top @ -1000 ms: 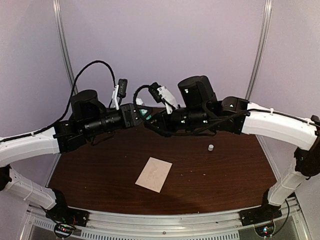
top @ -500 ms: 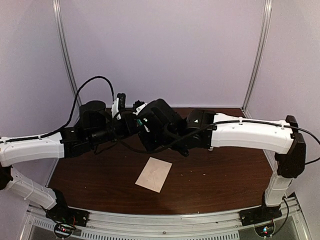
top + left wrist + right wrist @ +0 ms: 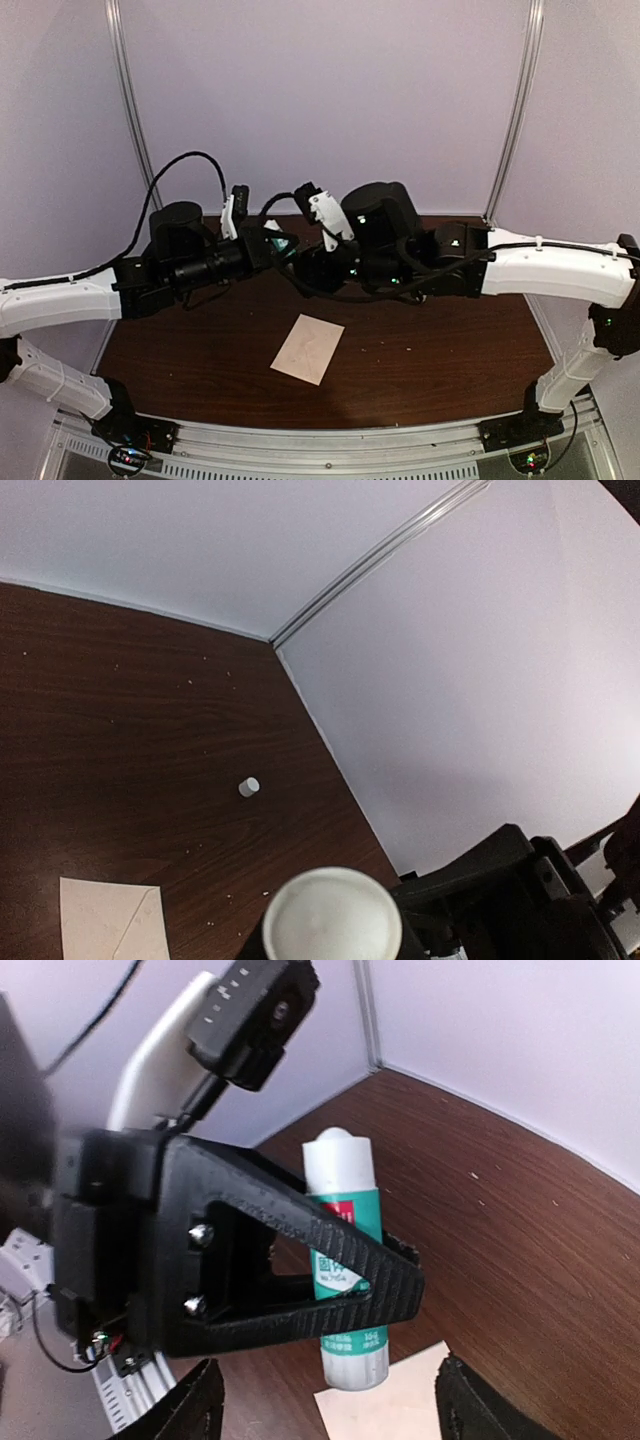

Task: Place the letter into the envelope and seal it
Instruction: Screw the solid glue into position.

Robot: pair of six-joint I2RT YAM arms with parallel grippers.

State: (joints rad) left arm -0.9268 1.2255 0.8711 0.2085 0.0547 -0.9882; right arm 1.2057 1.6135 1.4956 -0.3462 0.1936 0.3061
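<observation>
Pale lilac walls closed in my workspace on three sides, with aluminium posts running up the corners. Below them lay the dark wood-grain table, dotted with pale crumbs in the left wrist view.

My left arm reached in from the left and my right arm from the right. Their wrists met in the air over the far middle of the table, pointing at each other, with black cables looping above them.

My left gripper was pinched on a glue stick. In the right wrist view one black triangular finger crossed the front of the stick's green label, with the tube passing behind it. The stick stood roughly upright in that view, with a white body and a small red patch within the green. From my left wrist camera I saw only its round white end, close to the lens.

My right gripper was spread wide, a dark fingertip at each lower corner of its own view, and nothing lay between them. It faced the clamped glue stick from just beside it, and I could not tell whether they touched.

The envelope lay flat on the table toward the near middle, turned at a slight angle, below both grippers and apart from them. I could not tell how its flap lay.

A small white cap-like cylinder stood alone on the wood, well apart from the envelope.
</observation>
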